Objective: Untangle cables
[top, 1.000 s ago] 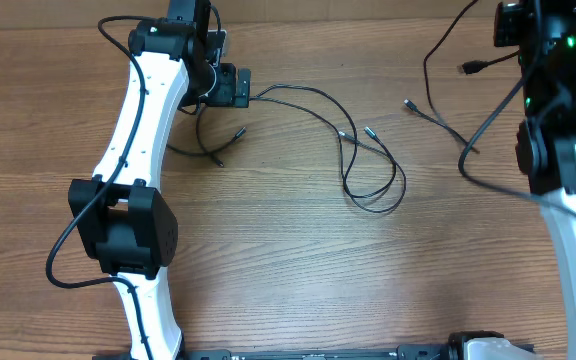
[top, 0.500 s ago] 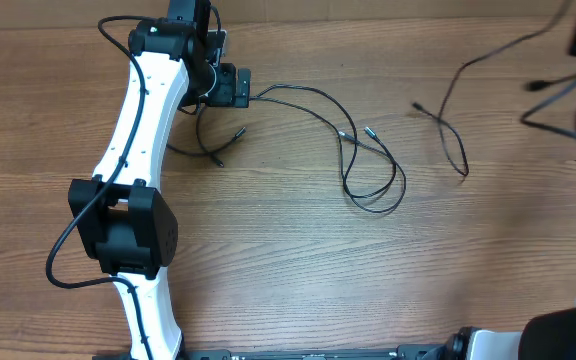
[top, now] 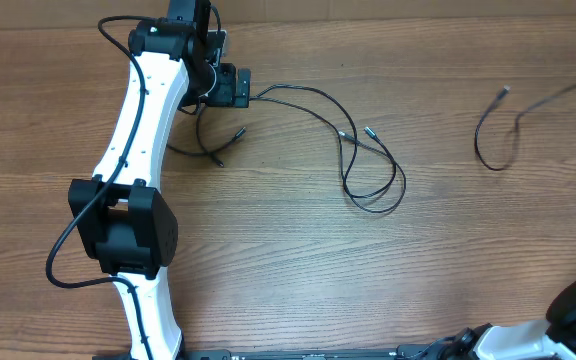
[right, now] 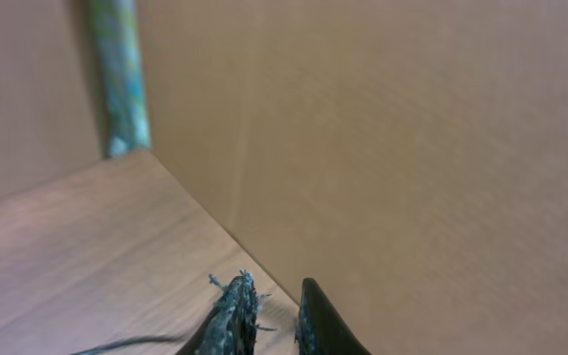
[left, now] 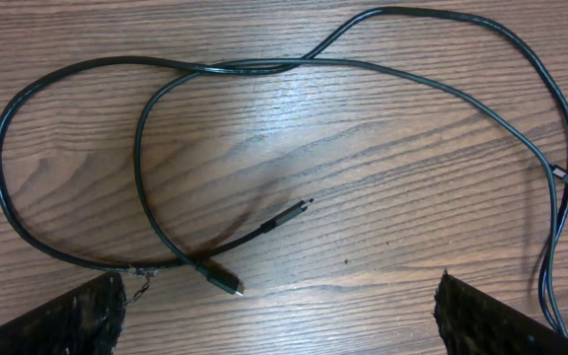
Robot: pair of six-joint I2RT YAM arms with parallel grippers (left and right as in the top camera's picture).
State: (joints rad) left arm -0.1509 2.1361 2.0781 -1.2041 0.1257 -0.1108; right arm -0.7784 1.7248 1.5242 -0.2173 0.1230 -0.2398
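Two groups of cables (top: 308, 90) share the worktop (top: 268, 280): a linked run close to my left arm, and a lone cable (top: 478, 138) far off to the right, well apart from the rest.

The left pincer (left: 279, 296) stands as wide open as it goes and holds nothing. Through its wrist camera I see strands lying flat on the wood directly under it. One sweeps round in a wide curve, and another passes over it at a crossing (left: 274, 67) near the top of the view. Two plug ends (left: 299, 209) lie loose between the fingers.

From overhead, this group's long axis runs left to right. It goes from the left pincer out to a flat-lying loop (top: 373, 195) near the middle of the worktop.

The right pincer (right: 269, 316) is tipped up toward the wall (right: 412, 148), and its jaws are almost together with only a slim gap. A dark strand runs in toward one finger, but I cannot tell whether it is pinched or merely passing by. From overhead, the lone cable's far end blurs out past the right edge, so I judge that side to be nearly sorted.

What matters for my next move is that the remaining crossing sits right beneath the left pincer, with the strands lying across its opening. The left arm is clearly the nearer one. I would drop it onto a single strand beside the crossing and draw that strand away along the long axis. I would take care not to drag both at once.
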